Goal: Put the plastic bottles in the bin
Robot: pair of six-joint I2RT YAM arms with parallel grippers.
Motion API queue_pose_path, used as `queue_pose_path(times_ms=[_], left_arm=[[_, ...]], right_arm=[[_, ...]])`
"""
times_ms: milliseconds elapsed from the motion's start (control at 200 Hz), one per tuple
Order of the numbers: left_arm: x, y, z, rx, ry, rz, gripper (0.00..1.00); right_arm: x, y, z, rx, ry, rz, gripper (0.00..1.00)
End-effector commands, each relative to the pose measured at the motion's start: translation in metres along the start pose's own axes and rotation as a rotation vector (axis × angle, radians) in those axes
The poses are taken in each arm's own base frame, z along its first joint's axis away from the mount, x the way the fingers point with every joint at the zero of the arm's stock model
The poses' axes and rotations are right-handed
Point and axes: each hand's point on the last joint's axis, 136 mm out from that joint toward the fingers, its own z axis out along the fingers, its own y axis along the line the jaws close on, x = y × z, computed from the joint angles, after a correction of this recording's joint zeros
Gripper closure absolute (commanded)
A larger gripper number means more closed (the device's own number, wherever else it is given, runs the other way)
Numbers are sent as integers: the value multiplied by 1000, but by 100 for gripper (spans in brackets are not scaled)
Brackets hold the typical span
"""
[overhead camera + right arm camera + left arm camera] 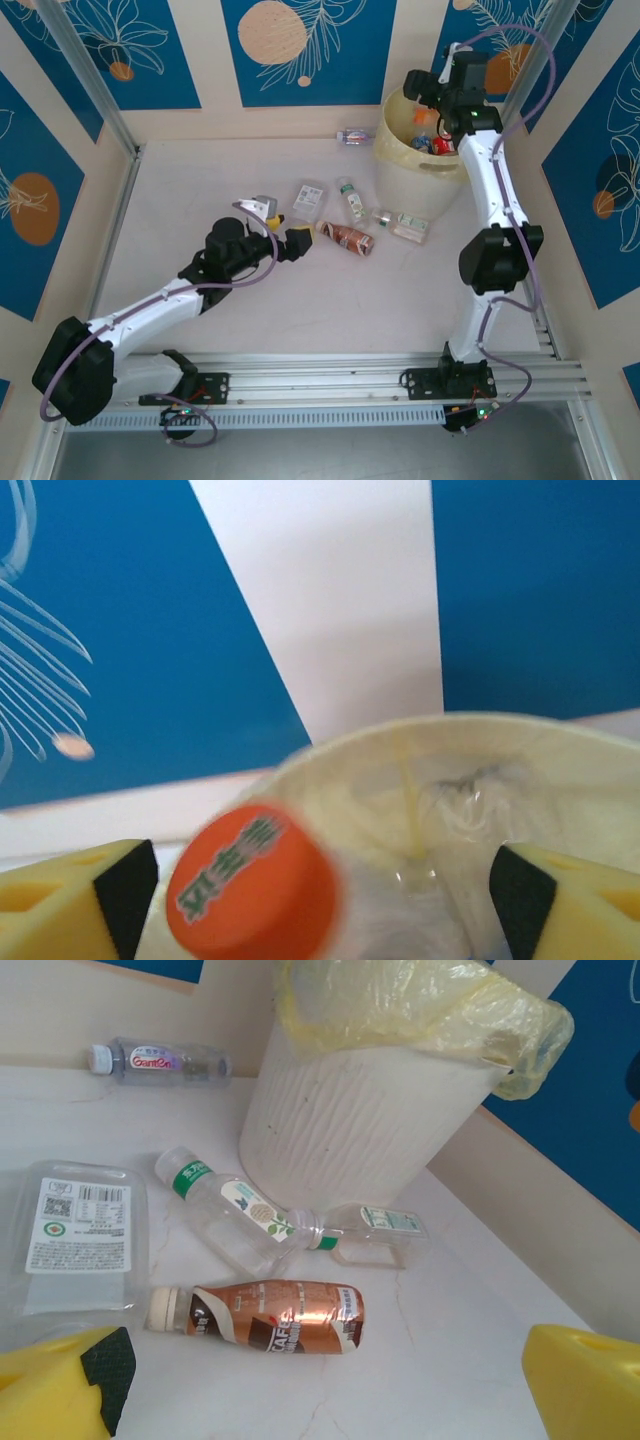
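Orange-capped bottle (252, 885) looks loose between the spread-open right tool (325, 895) over the bin (520, 750) at far right, could clip the rim and bounce out; left tool (330, 1380), also open, hovers near the brown coffee bottle (270, 1317) on the counter (480, 1290).

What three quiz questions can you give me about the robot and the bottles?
1. True or false: the brown bottle stands upright.
2. Which arm's gripper hangs over the bin? A left, B right.
3. What colour is the cap by the right gripper?
Key: 1 false, it lies on its side. 2 B. 3 orange.
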Motion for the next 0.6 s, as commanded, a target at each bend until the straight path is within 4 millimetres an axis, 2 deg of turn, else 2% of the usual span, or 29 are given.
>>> queue_pose_path(times_ms=[0,150,275,375,500,595], left_arm=[[-6,2,-4,-16,-31,11,0],[-3,8,-3,-44,-29,4,0],[0,15,0,-74,-18,-6,0],[2,20,2,-99,-11,-17,0],[5,28,5,-137,-6,-37,0],[8,36,6,-173,-2,-54,0]], right_arm=[[-4,13,-20,-21,40,-24,8],[-15,22,-41,-60,4,-15,7],[-16,27,-59,-90,2,-8,6],[-7,34,-72,-132,21,4,4],[2,42,-96,-186,23,28,0],[9,46,-117,-218,13,54,1]])
